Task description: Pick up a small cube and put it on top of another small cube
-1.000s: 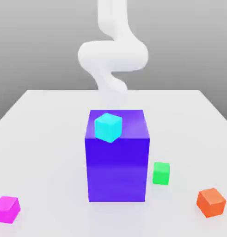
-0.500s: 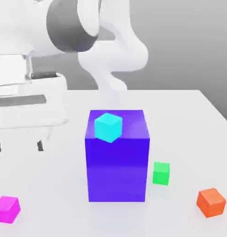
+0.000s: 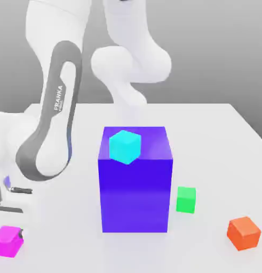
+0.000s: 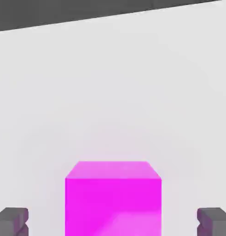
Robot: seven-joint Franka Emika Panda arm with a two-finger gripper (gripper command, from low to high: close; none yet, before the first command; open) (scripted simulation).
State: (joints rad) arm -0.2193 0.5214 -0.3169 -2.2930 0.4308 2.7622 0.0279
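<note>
Item: small magenta cube (image 3: pixel 8 241), one. Place: on the surface (image 3: pixel 218 154), toward the exterior view's left, well apart from the surface's far edge.

Handling (judged): light, stiff, not fragile; flat faces might slip if pinched askew or only at their upper edges. Hold: two opposite upright faces, around mid-height, the pads square to them.

Appearance: plain, evenly coloured, sharp-edged, unmarked; top paler in places; standing flat, turned slightly in the exterior view.

Claw (image 4: pixel 113 223): spread wide, one finger to either side of the magenta cube, a gap at each; nothing held.

Neighbouring stock: large blue-violet block (image 3: pixel 135 194), upright, well apart from the magenta cube; cyan cube (image 3: pixel 125 147), on the block's top, toward its front; green cube (image 3: pixel 186 200), beside the block; orange cube (image 3: pixel 244 233), farther toward the exterior view's right. Which small cube is to serve as base: cannot tell.
</note>
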